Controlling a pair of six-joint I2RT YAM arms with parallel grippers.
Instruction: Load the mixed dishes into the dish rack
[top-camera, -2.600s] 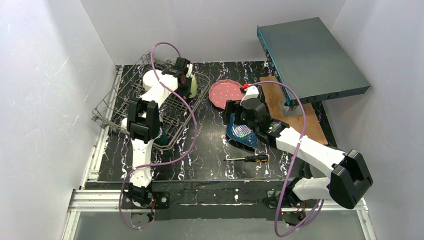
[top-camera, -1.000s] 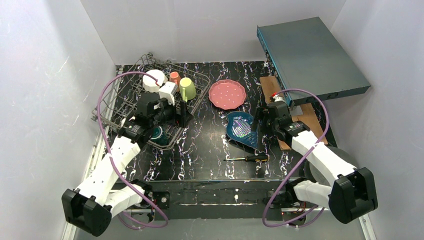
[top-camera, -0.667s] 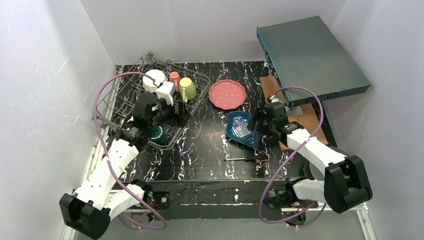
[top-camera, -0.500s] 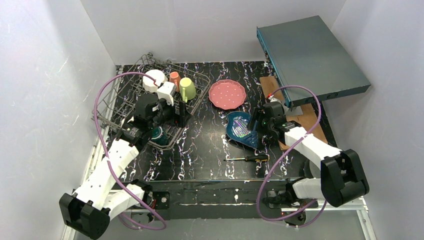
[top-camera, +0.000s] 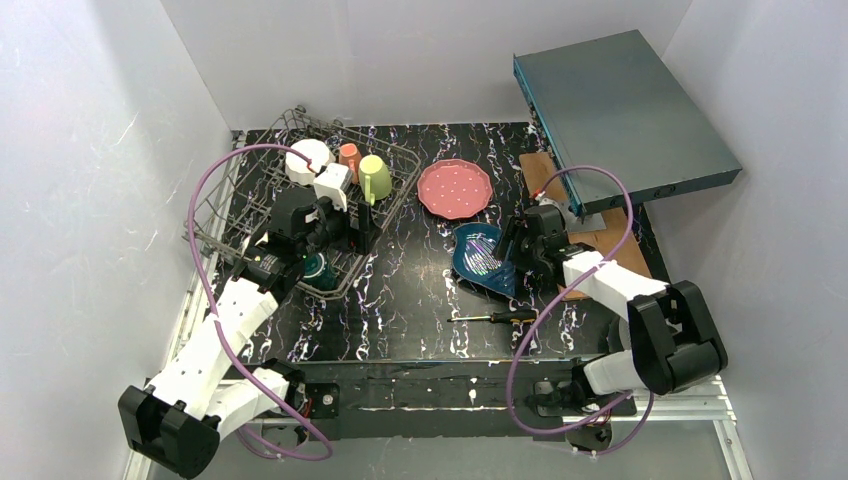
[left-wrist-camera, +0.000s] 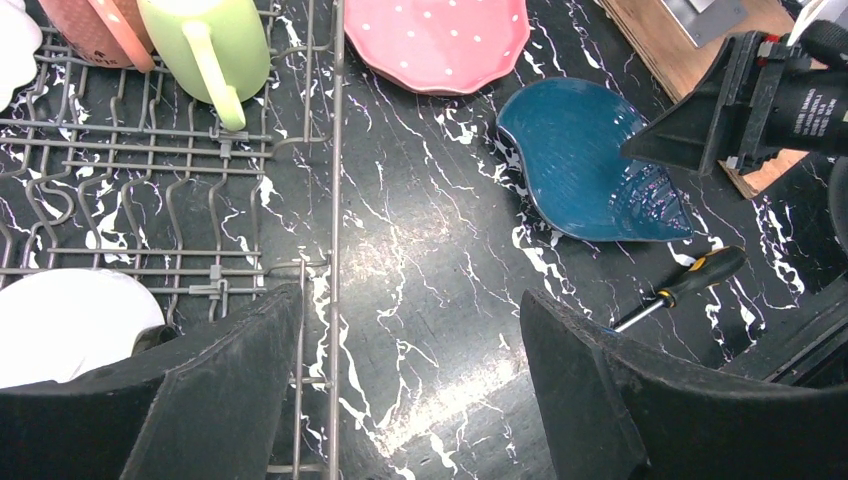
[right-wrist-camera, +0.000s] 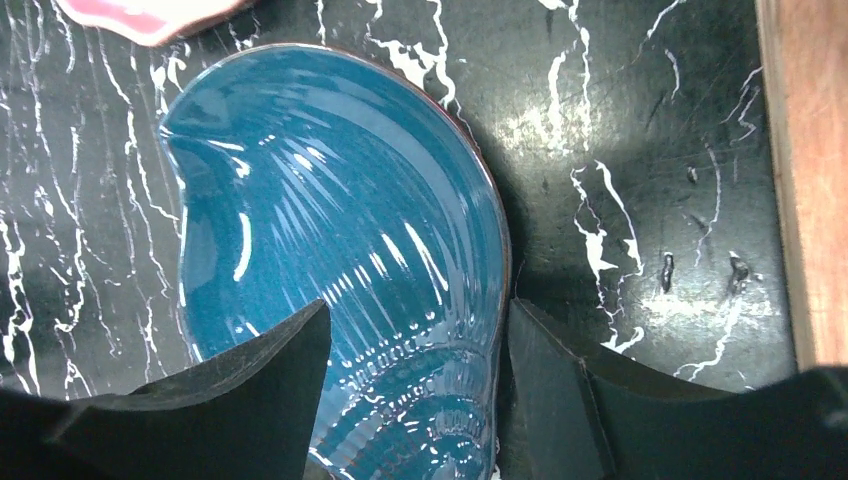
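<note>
The blue leaf-shaped ribbed plate (right-wrist-camera: 330, 200) lies flat on the black marbled table (top-camera: 420, 300). My right gripper (right-wrist-camera: 415, 380) is open and straddles its right rim, one finger over the glaze and the other outside. The pink dotted plate (top-camera: 455, 188) lies just behind it. The dish rack (top-camera: 215, 215) at the left holds a yellow-green mug (top-camera: 375, 177), a small salmon cup (top-camera: 349, 155), a white bowl (top-camera: 305, 160) and a green-inside cup (top-camera: 315, 268). My left gripper (left-wrist-camera: 410, 390) hangs open over the rack's right rim (left-wrist-camera: 335, 180), with nothing between its fingers.
A black-and-yellow-handled screwdriver (top-camera: 500, 316) lies in front of the blue plate. A wooden board (top-camera: 600, 235) sits right of the right gripper, and a flat teal-grey metal box (top-camera: 620, 110) rests tilted at the back right. White walls close in the table.
The left gripper came back from the mug in the rack and now stays still. The right gripper came down onto the blue plate's right rim, and its jaws narrowed.
</note>
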